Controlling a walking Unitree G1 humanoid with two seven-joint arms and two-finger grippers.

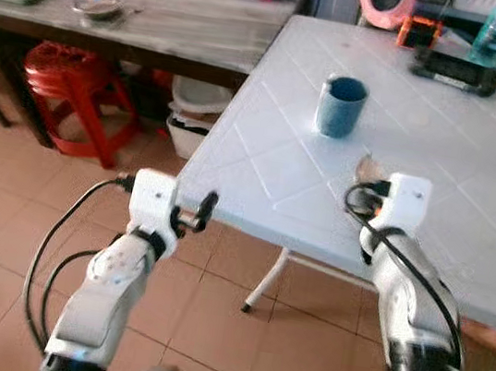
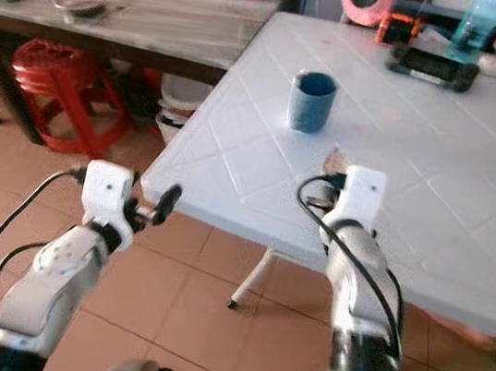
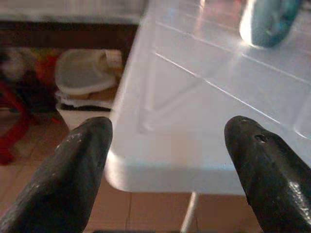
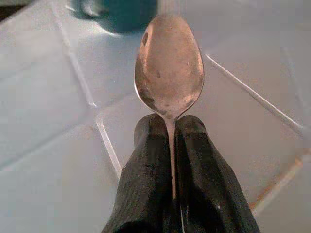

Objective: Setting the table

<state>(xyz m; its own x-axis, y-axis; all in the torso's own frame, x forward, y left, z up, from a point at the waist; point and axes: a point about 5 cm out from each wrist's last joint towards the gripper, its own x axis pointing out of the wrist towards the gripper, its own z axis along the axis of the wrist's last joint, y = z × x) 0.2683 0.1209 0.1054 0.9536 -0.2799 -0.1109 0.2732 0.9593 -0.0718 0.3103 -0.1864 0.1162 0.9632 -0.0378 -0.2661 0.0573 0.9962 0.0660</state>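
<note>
One spoon (image 4: 169,68), light, stiff and slick, sits clamped by its thin handle in the right end effector (image 4: 171,128), mid-frame over the bench (image 1: 265,132); left end effector (image 3: 170,145) gapes empty.

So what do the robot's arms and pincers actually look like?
Both arms are silvery-white jointed tubes with black bands and looping black cables. Each wrist ends in a boxy white block. The left gripper and right gripper each have two long, rounded, matte black fingers.
</note>
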